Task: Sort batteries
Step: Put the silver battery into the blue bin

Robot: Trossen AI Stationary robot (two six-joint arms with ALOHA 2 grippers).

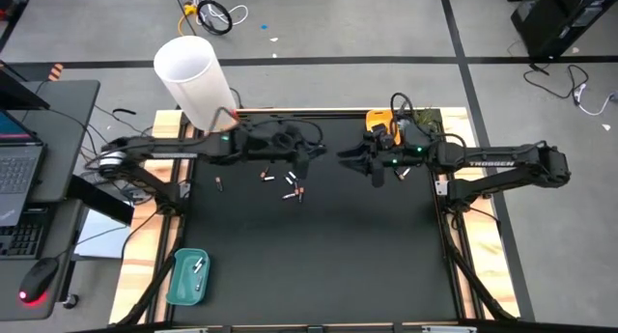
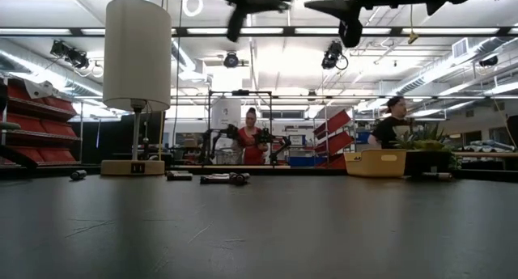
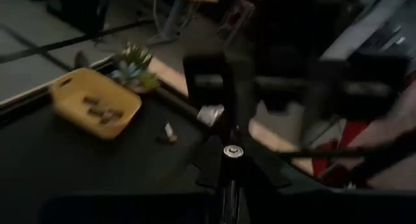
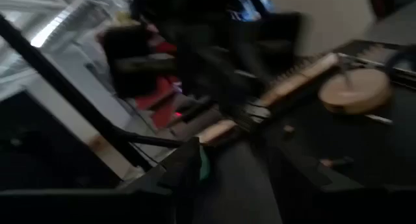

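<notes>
Gripping a battery end-on, the left gripper has its jaws pinched on it, the battery's long axis running along the fingers, round terminal facing the wrist camera. The right gripper faces it just apart, jaws spread. Loose batteries lie at mixed angles on the table; others rest in the teal tray and yellow tray

An overhead camera looks straight down on the whole black desk, while a low one sights level across it into the room. Both wrist cameras sit close, the left one sharing the yellow tray with the overhead view.
</notes>
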